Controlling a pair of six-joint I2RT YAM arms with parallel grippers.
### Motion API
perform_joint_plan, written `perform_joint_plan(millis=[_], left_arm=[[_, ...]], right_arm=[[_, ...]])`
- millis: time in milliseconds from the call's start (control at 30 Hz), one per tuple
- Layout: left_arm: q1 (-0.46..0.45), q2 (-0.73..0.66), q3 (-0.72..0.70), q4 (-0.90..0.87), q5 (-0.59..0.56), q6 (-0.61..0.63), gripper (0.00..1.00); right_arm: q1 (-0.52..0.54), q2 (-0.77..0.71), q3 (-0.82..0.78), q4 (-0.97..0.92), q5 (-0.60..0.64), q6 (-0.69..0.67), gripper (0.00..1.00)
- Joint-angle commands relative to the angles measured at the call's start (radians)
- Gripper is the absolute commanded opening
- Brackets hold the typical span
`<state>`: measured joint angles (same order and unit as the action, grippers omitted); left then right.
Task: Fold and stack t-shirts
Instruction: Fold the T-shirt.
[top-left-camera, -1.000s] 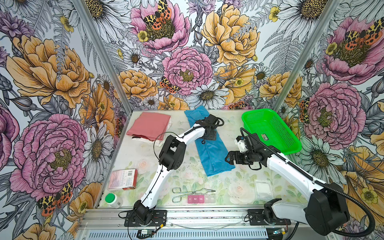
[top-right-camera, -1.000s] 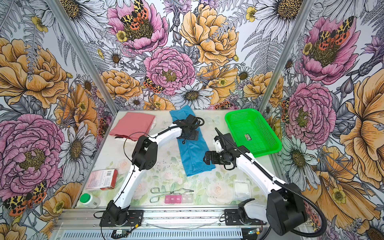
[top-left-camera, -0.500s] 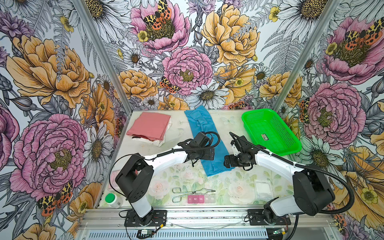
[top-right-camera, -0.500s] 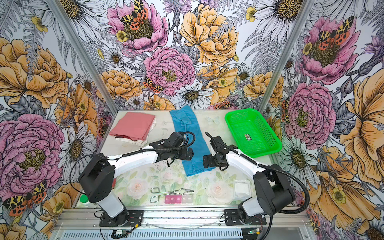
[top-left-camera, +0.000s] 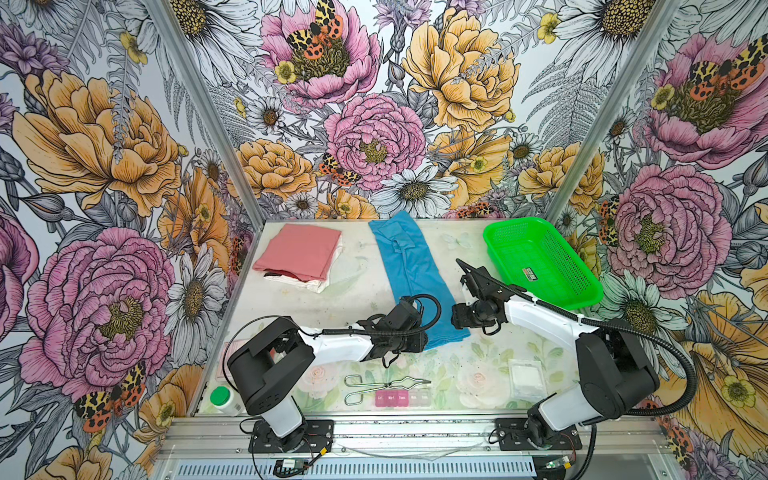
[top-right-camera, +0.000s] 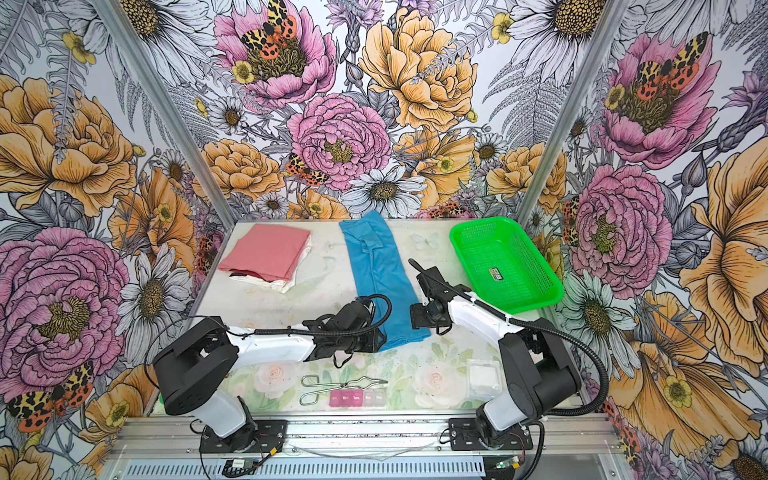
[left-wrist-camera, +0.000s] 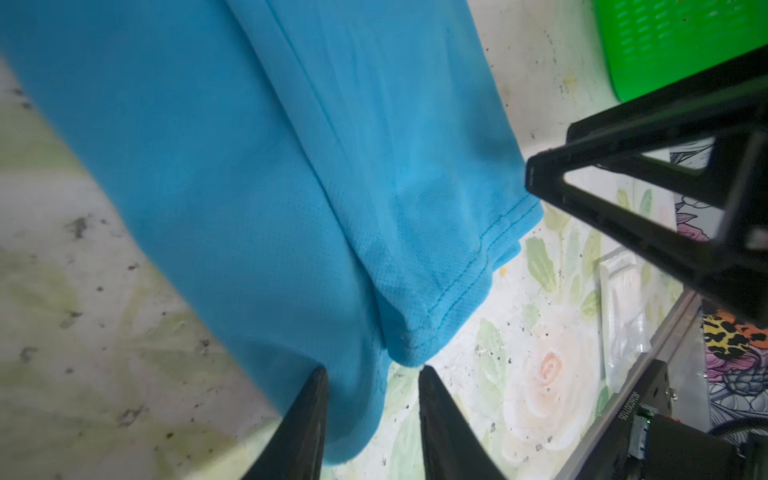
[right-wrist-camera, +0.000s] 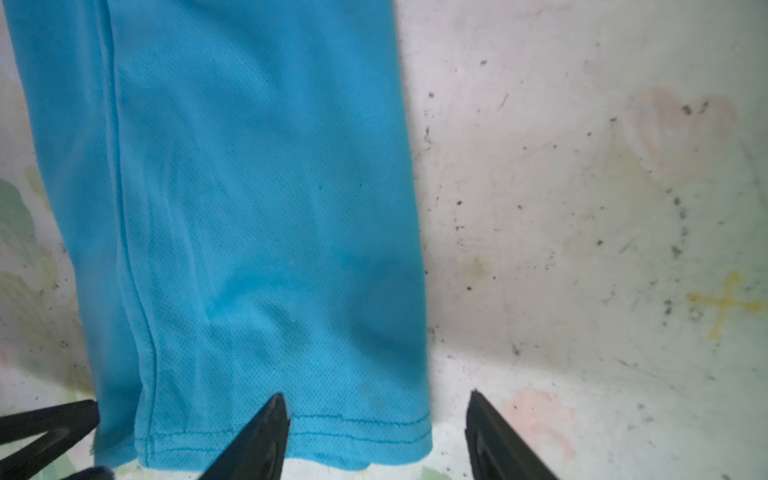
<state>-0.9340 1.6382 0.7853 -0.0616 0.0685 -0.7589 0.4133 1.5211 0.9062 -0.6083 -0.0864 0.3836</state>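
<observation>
Task's thing: a bright sky-blue cotton t-shirt (top-left-camera: 415, 270) is laid as a long narrow strip down the centre of both top views, on the pale flower-printed worktop (top-left-camera: 357, 291).
Left claw (left-wrist-camera: 370, 374): it is set astride one corner of the stitched hem, low in the left wrist view. A narrow gap is seen between the tips, with cloth in it, and no pinch can be made out.
Right claw (right-wrist-camera: 374, 399): it is spread wide at the other hem corner, one tip over cloth and one over bare worktop.
Reason: both corners are covered, judged so that the hem can be raised level and folded over squarely.
Stack: at the upper left of the worktop a folded salmon-pink t-shirt (top-left-camera: 301, 251) is placed on top of a white layer (top-left-camera: 318, 284) and a dark layer (top-left-camera: 277, 274), presumably the destination.
Count: two claws, four shirts and one green plastic mesh basket (top-left-camera: 515, 222) are counted.
</observation>
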Motion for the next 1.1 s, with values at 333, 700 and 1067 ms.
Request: perform_joint_plan(millis=[333,700,1067], left_arm=[[-0.012,0.025,-0.040,-0.025,-0.008,-0.031,0.39],[-0.013,0.049,-0.039,-0.062,-0.010,-0.028,0.16],[0.013,0.007,-0.072,-0.155,-0.086,-0.030,0.02]], right_arm=[[-0.058,-0.005,-0.017,0.016,-0.071,-0.028,0.52],[-0.087,0.016,-0.068,0.048,-0.119,-0.029,0.51],[-0.077,0.057,-0.109,0.111,-0.226,-0.011,0.45]])
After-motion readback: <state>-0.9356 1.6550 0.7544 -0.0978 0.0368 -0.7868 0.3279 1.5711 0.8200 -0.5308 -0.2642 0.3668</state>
